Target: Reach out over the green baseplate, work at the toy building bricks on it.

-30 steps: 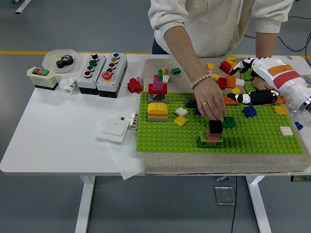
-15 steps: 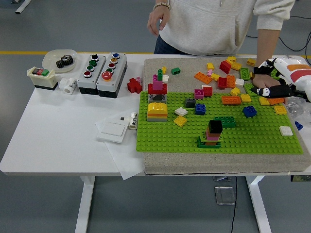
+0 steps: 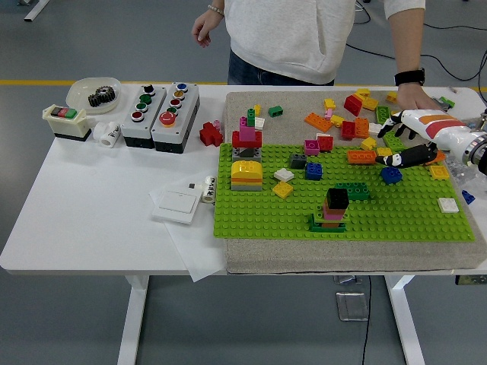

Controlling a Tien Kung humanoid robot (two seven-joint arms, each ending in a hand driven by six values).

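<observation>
Gone from the baseplate point(image 3: 259, 220) is the person's hand point(image 3: 204, 29), now up by the waist at top left, while the black-topped stack point(image 3: 332, 211) it worked at stands alone near the front. Further right, the right hand point(image 3: 403, 144) has slid inward over the back-right edge, fingers point(image 3: 392, 125) loosely spread, holding nothing, hovering among loose bricks point(image 3: 364, 156). Risk: a low sweep could scatter those bricks or bump the person's other hand point(image 3: 412, 95) just behind.
</observation>
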